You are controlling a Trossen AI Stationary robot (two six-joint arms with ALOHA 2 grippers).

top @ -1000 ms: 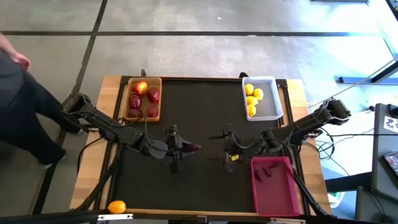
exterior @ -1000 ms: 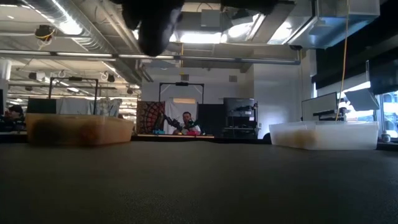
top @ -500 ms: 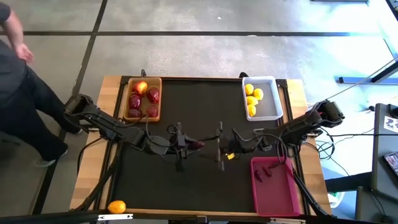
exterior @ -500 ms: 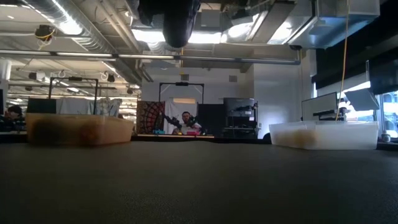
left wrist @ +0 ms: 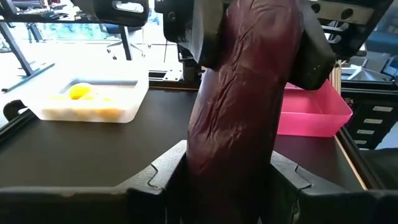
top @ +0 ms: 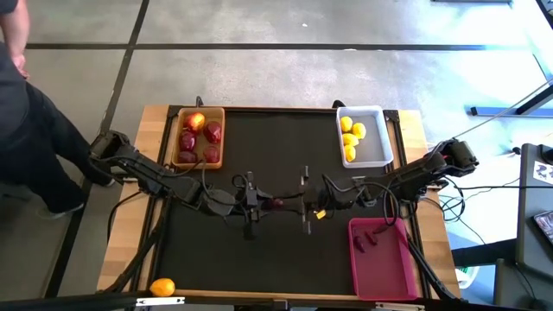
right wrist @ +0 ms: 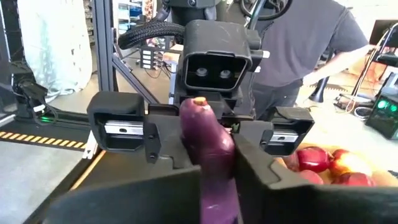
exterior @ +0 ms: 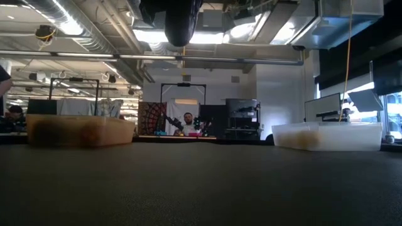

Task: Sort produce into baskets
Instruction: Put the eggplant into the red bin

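A dark purple-red elongated piece of produce (top: 276, 204) hangs in the air over the middle of the black mat, level between my two grippers. My left gripper (top: 259, 204) is shut on its left end and my right gripper (top: 295, 204) on its right end. The tan wooden basket (top: 198, 136) at the far left holds dark red fruits. A few yellow fruits lie in the white basket (top: 364, 136) at the far right. The pink basket (top: 381, 257) at the near right holds purple pieces. An orange fruit (top: 162, 287) lies at the near left edge. My left gripper pinches the piece's left end (left wrist: 230, 168) between its two fingers (left wrist: 168, 180), coming level from the table's left and lying along it. The piece is lifted clear of the mat. My right gripper pinches the piece's other end (right wrist: 211, 168) between its two fingers (right wrist: 261, 180), coming level from the table's right, along the piece. That end sticks out toward the left gripper (right wrist: 211, 68).
A person (top: 26, 104) stands beyond the table's left edge. The mat (top: 276, 259) between the baskets is bare. In the low view the grippers (exterior: 179, 22) hang high above the mat, with the wooden basket (exterior: 78, 132) and the white basket (exterior: 326, 135) behind.
My right gripper has gone toward the table's left, tipped up to level, reached the free end of the purple piece held by my left gripper, and shut on it. The piece has stayed in the air between them.
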